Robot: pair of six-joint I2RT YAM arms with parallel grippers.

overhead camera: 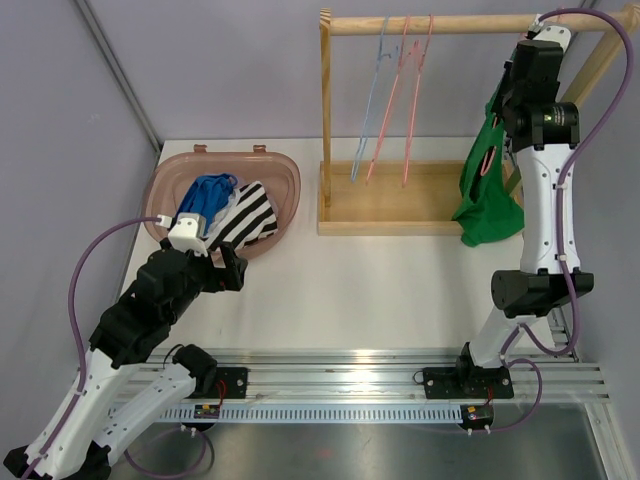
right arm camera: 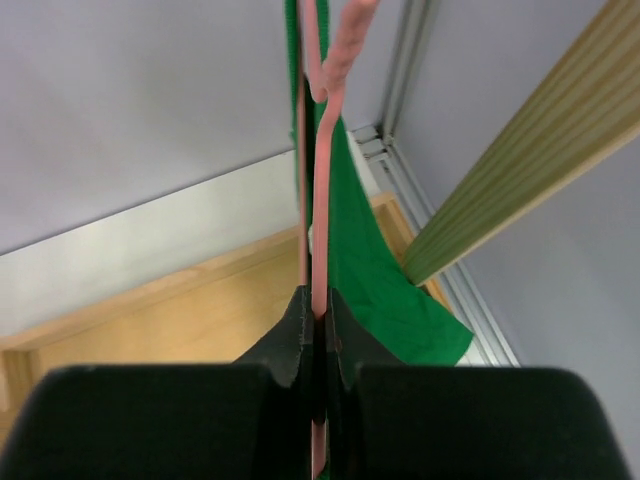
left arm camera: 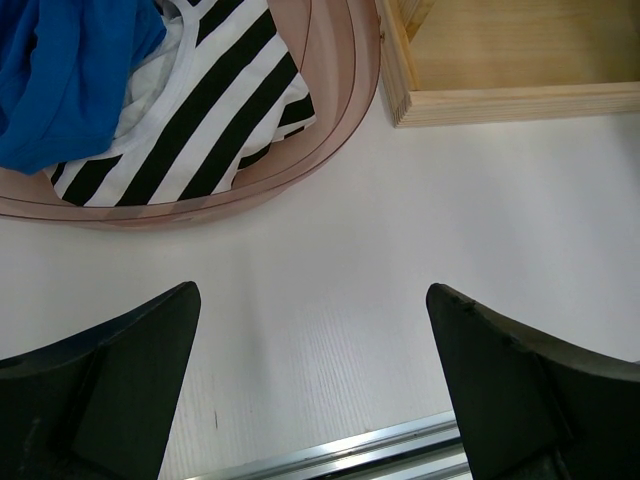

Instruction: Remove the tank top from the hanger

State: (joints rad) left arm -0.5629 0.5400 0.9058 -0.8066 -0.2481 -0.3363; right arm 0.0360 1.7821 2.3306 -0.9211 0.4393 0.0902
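right gripper (right arm camera: 317,308) clamped on pink hanger (right arm camera: 323,180) of green tank top (right arm camera: 375,280); left gripper (left arm camera: 312,300) wide apart

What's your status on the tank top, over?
Right gripper jaws shut on pink hanger. Green tank top hanging on it. Left gripper jaws open near basket. Nothing blocking.

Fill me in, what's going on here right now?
The right hand is shut on the pink hanger carrying the green tank top at the right end of the wooden rack; the top is not yet off. The left hand is open above the table beside the basket.
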